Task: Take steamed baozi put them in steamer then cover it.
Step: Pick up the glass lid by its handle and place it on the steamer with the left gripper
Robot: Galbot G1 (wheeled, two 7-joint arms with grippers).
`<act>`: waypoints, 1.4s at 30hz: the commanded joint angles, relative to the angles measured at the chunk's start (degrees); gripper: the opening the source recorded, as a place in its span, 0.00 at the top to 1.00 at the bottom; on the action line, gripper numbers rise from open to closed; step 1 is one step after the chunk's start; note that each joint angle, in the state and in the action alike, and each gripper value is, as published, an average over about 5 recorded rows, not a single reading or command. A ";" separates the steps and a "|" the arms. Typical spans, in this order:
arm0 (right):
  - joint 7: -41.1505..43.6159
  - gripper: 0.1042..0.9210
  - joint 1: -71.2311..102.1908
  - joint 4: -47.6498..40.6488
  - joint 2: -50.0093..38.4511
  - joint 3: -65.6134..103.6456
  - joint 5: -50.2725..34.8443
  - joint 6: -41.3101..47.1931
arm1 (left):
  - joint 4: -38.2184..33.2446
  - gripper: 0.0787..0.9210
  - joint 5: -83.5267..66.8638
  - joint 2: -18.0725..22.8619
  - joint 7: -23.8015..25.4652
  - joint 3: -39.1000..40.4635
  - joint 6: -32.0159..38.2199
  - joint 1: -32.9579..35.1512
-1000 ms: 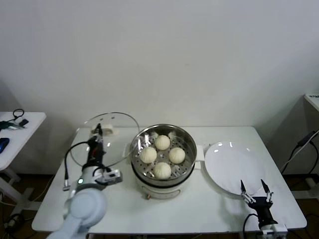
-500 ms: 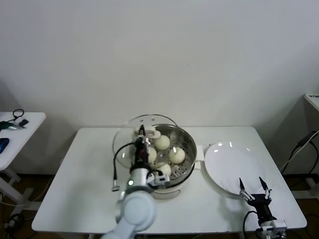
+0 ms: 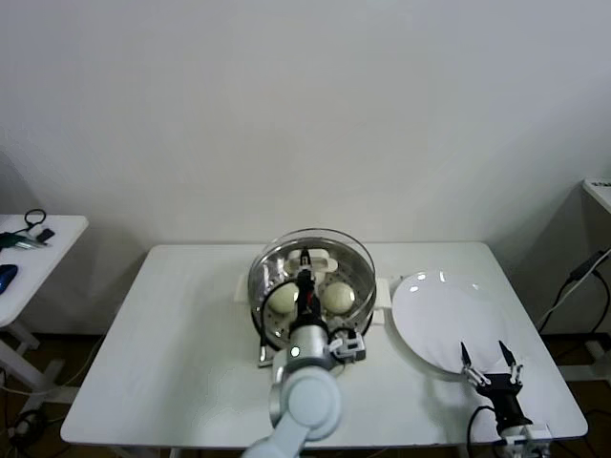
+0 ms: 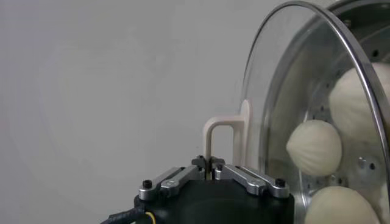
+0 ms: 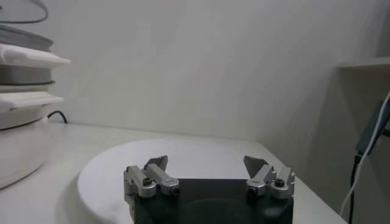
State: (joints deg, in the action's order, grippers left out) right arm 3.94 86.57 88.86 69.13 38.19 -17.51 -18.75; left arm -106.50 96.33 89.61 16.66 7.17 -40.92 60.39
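The steamer (image 3: 367, 286) stands mid-table with the steamed baozi (image 3: 284, 299) on its perforated tray. My left gripper (image 3: 305, 261) is shut on the cream bar handle (image 4: 222, 135) of the glass cover (image 3: 334, 239) and holds it directly over the steamer's mouth. Through the glass cover (image 4: 286, 85) in the left wrist view I see three baozi (image 4: 314, 147). Whether the cover's rim rests on the steamer I cannot tell. My right gripper (image 3: 488, 361) hangs open at the table's front right, next to the plate.
A white plate (image 3: 441, 320) with nothing on it lies right of the steamer; in the right wrist view the plate (image 5: 183, 157) lies just beyond my right gripper (image 5: 207, 165). A small side table (image 3: 38, 250) with dark items stands at far left.
My left arm has carried the cover from the table's left side rightward to above the steamer. The right arm has stayed put.
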 commanded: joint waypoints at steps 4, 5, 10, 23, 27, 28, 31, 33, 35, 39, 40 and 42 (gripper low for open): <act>-0.14 0.12 -0.19 0.02 0.98 0.23 -0.10 -0.84 | 3.22 0.93 2.14 2.65 -0.95 0.72 -0.15 0.20; -0.14 0.12 -0.18 0.05 1.09 0.24 -0.04 -0.85 | 3.26 0.93 2.19 2.52 -1.14 0.63 -0.12 0.32; -0.15 0.12 -0.13 0.10 1.55 0.28 0.17 -0.99 | 3.22 0.93 2.31 2.21 -1.81 0.23 0.13 0.65; -0.32 0.12 -0.12 0.13 2.04 0.56 0.82 -1.69 | 3.47 0.93 2.59 2.41 -2.42 0.12 0.42 1.81; -0.33 0.12 -0.19 0.01 2.32 0.59 1.24 -2.11 | 4.10 0.93 2.14 2.14 -2.95 -0.39 0.45 1.83; -0.34 0.12 -0.20 -0.03 2.45 0.60 1.41 -2.28 | 4.21 0.93 2.09 2.05 -3.06 -0.51 0.47 1.82; -0.36 0.12 -0.10 -0.02 2.82 0.60 1.89 -2.63 | 4.35 0.93 1.94 1.83 -3.27 -0.79 0.49 1.81; -0.34 0.12 0.00 0.01 2.95 0.59 2.09 -2.76 | 4.44 0.93 1.85 1.75 -3.59 -0.91 0.53 1.89; -0.34 0.12 0.05 0.00 3.00 0.59 2.18 -2.92 | 4.60 0.93 1.66 1.70 -4.12 -1.00 0.63 1.98; -0.43 0.12 0.05 -0.04 3.09 0.58 2.25 -3.11 | 4.85 0.93 1.31 1.60 -4.85 -1.19 0.89 2.06; -0.48 0.12 0.02 -0.05 3.13 0.58 2.30 -3.15 | 4.88 0.93 1.27 1.56 -4.95 -1.21 0.96 2.09; -0.57 0.12 -0.04 -0.07 3.23 0.57 2.47 -3.25 | 4.95 0.93 1.23 1.44 -5.14 -1.25 1.10 2.21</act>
State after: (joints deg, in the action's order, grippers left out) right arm 3.56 86.63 88.78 72.12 38.76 -15.45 -21.69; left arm -101.70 97.77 90.67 11.46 5.99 -39.35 63.05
